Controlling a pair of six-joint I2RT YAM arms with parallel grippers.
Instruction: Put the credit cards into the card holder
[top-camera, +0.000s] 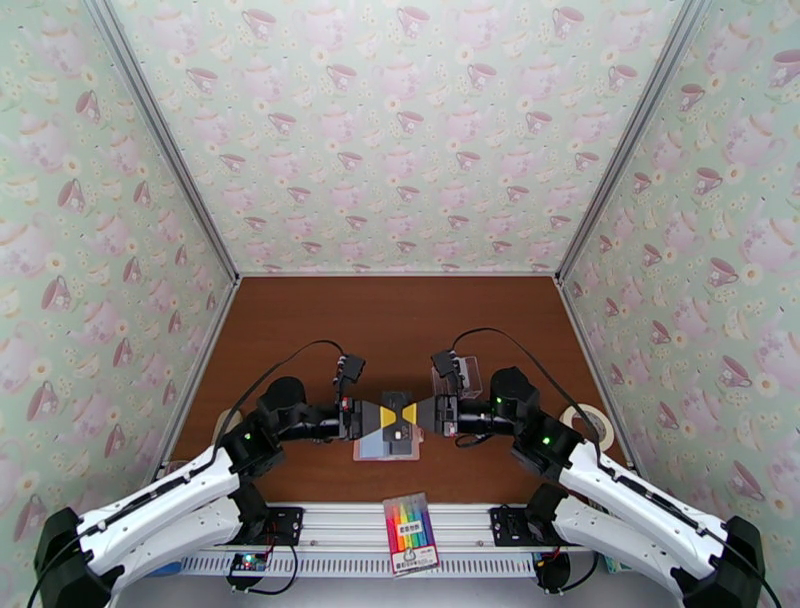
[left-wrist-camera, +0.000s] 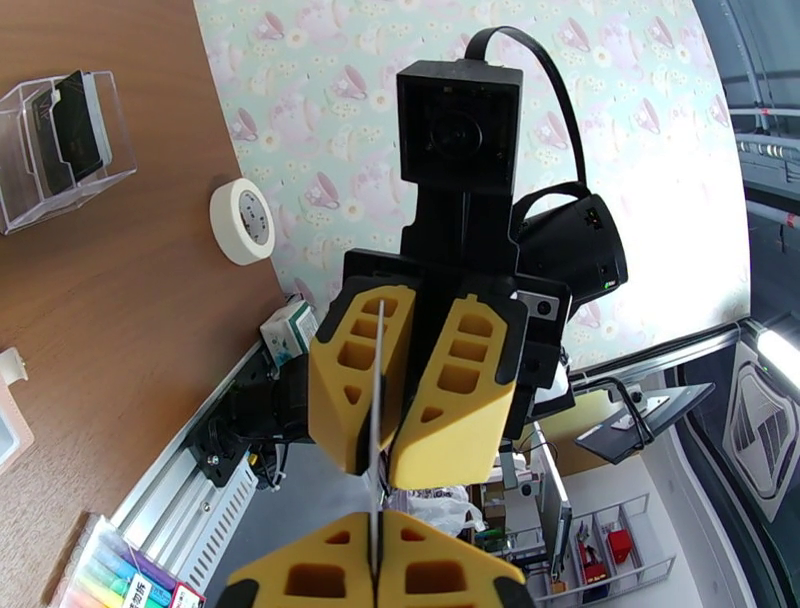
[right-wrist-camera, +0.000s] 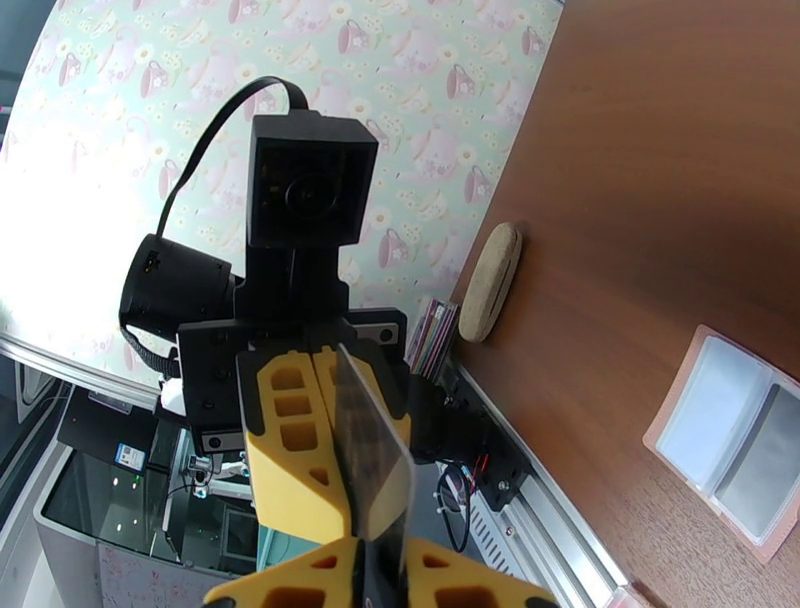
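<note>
Top external: left tool (top-camera: 390, 414) & right tool (top-camera: 407, 413) meet tip-to-tip above open card holder (top-camera: 385, 450), mid near edge of tabletop. Left wrist: left tool clenched on credit card (left-wrist-camera: 377, 440), seen edge-on. Right wrist: right tool's jaws sit round same card, can't tell if clamped. Step: handover. Next, prob. left lets go and right slots card.

Wallet (top-camera: 385, 447) flat on table (top-camera: 400, 320). Directly above wallet: left gripper (top-camera: 390, 413) in from left, right gripper (top-camera: 407, 412) in from right, tips meeting, card (right-wrist-camera: 375, 470) between fingers. Box (top-camera: 468, 372) behind wallet, to right; more cards (left-wrist-camera: 75, 125) inside. Tape roll (top-camera: 590, 425) well right of wallet. Marker pack (top-camera: 410, 533) before wallet, on rail (top-camera: 340, 520).
</note>
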